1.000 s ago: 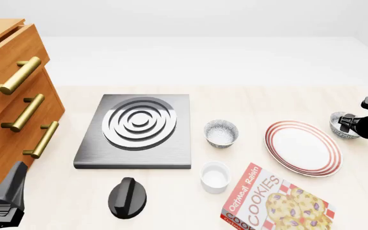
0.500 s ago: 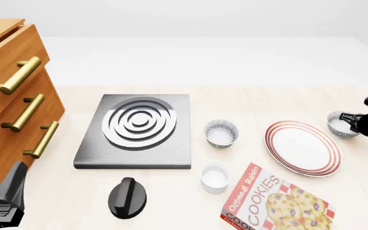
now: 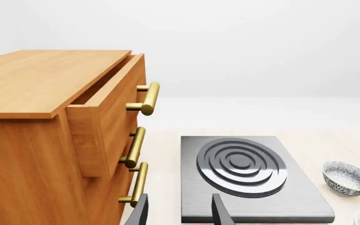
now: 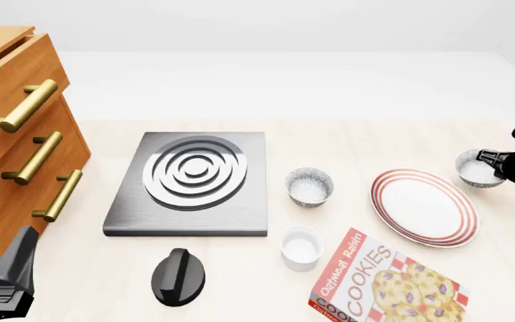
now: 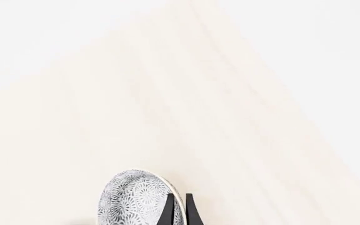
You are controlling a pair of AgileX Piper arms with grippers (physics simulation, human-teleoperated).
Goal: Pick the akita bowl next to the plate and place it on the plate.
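Observation:
The akita bowl (image 4: 473, 168), grey-black speckled with a white inside, is just right of the plate (image 4: 423, 206), a wide white dish with red rings. My right gripper (image 4: 490, 161) is shut on the bowl's right rim. In the right wrist view the bowl (image 5: 136, 199) hangs tilted, its rim pinched between the two dark fingers of the right gripper (image 5: 178, 213). A look-alike speckled bowl (image 4: 310, 186) sits left of the plate. My left gripper (image 4: 18, 258) rests at the near left, and its fingers (image 3: 141, 212) stand apart with nothing between them.
A steel stove plate (image 4: 195, 176) lies mid-table, with a black knob (image 4: 178, 276) in front of it. A plain white cup (image 4: 300, 247) and a cookies box (image 4: 385, 282) sit near the front. A wooden drawer cabinet (image 4: 21, 144) stands at the left, top drawer ajar.
My right gripper has gone up in the view, and the akita bowl in it has risen slightly. The left arm has not moved.

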